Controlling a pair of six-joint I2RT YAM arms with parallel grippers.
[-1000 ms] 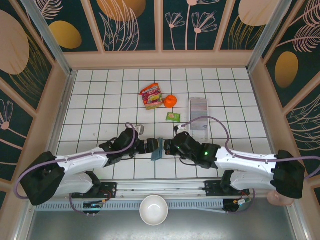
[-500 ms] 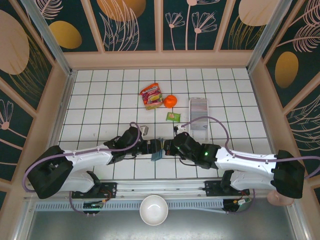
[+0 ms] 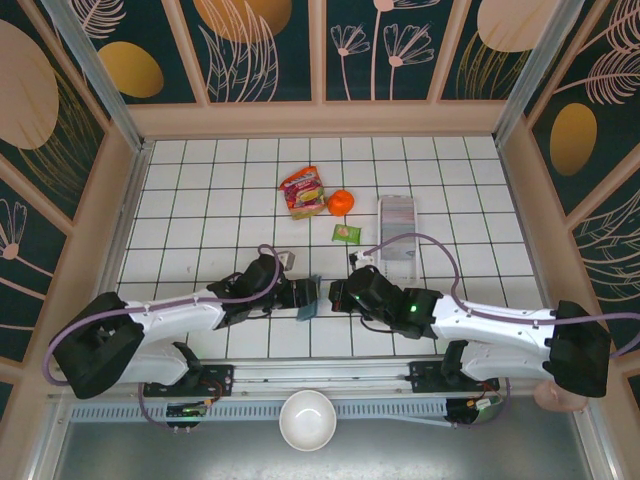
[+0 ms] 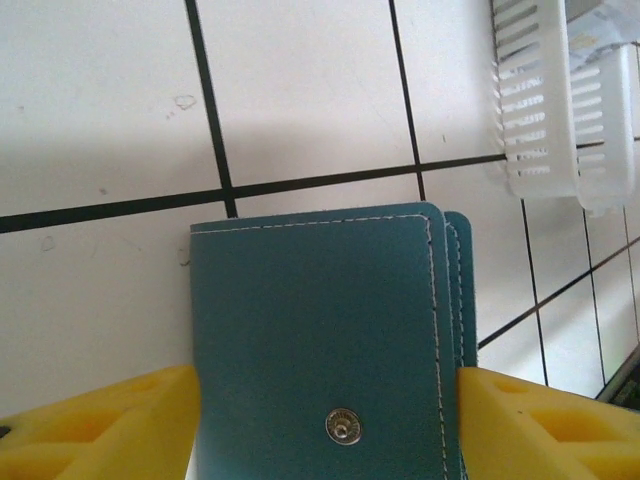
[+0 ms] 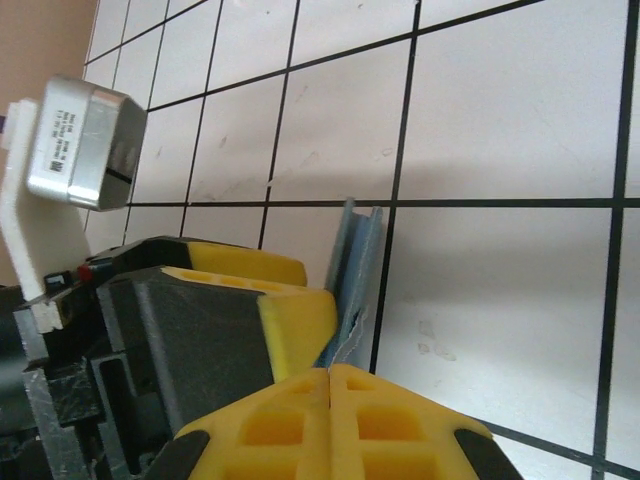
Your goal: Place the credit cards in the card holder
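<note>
Card holder [image 4: 320, 330], teal, snap-fastened: you have it standing on edge by the middle of the table's [image 3: 200, 200] near edge.
Your right gripper [image 5: 330, 405] is closed on nothing, just to the right of the holder; your left gripper [image 3: 304, 293] stands half open, pads [image 4: 110, 430] at both side edges, firm hold or not you cannot tell. Beyond, toward the middle: green packet [image 3: 346, 233], clear tray [image 3: 397, 215], orange [image 3: 341, 202].

This is a staged robot test cell in a lab: a white grid-tiled counter [image 3: 200, 200] boxed in by wood-framed walls [image 3: 260, 50] printed with leaf patterns, with the left arm [image 3: 170, 320] and right arm [image 3: 500, 322] bolted to a metal rail [image 3: 320, 378] at the near edge.
</note>
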